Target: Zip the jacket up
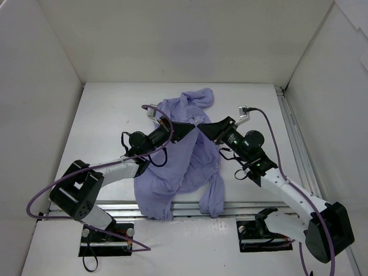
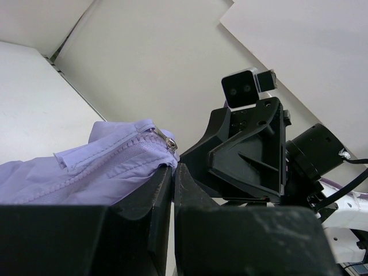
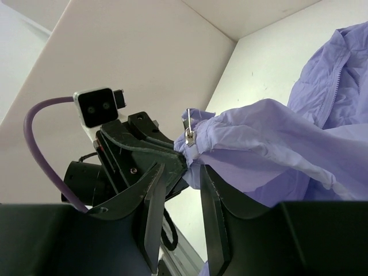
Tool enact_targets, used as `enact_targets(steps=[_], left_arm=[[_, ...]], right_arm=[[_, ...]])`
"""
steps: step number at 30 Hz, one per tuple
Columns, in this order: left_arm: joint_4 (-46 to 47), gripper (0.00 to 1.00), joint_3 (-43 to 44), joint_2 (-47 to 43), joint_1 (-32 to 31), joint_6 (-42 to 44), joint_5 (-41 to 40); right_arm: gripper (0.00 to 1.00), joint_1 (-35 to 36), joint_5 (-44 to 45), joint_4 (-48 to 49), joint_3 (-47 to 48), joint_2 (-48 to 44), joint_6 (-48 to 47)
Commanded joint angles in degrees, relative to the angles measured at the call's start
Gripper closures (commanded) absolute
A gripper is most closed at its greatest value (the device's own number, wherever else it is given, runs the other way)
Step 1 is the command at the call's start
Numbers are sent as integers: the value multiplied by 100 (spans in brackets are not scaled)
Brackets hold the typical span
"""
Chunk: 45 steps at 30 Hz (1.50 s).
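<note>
Jacket: the lavender jacket point(image 1: 183, 167) lies crumpled in the middle of the counter point(image 1: 109, 115), with one bunched end toward the far wall; the lower folds and a long narrow strip drape over the near edge onto the rail point(image 1: 247, 204)
Zipper: a zipper track point(image 2: 106, 154) runs along a folded edge that is lifted off the counter; the metal zipper slider point(image 3: 188, 137) sits at the raised end, its pull tab sticking up
Left gripper: the left gripper point(image 2: 173, 167) has its jaws pressed together and pinches the fabric edge just beside the slider, holding that fold up
Right gripper: the right gripper point(image 3: 183, 171) faces the left one tip to tip over the jacket; its jaws stand a little apart with the fabric edge seen between their tips, and the slider is just beyond its fingertips — whether they touch the fabric cannot be told
Arms: both reach in from the near edge and meet over the jacket's middle — the left from the left side, the right from the right
Cable: a purple cable point(image 1: 40, 195) loops out beside the left arm's base
Surroundings: white walls point(image 1: 172, 34) close in the counter on three sides
</note>
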Motion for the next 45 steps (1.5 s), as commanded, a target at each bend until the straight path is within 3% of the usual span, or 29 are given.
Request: enact_targets(steps=[1,45], left_arm=[[2362,100,265,-243,44,-50,60],[2362,100,282,-251,44,-68,147]], right_arm=[[73,-47,8,678,133,88,69],[88,-91,-53,1108,142,484,113]])
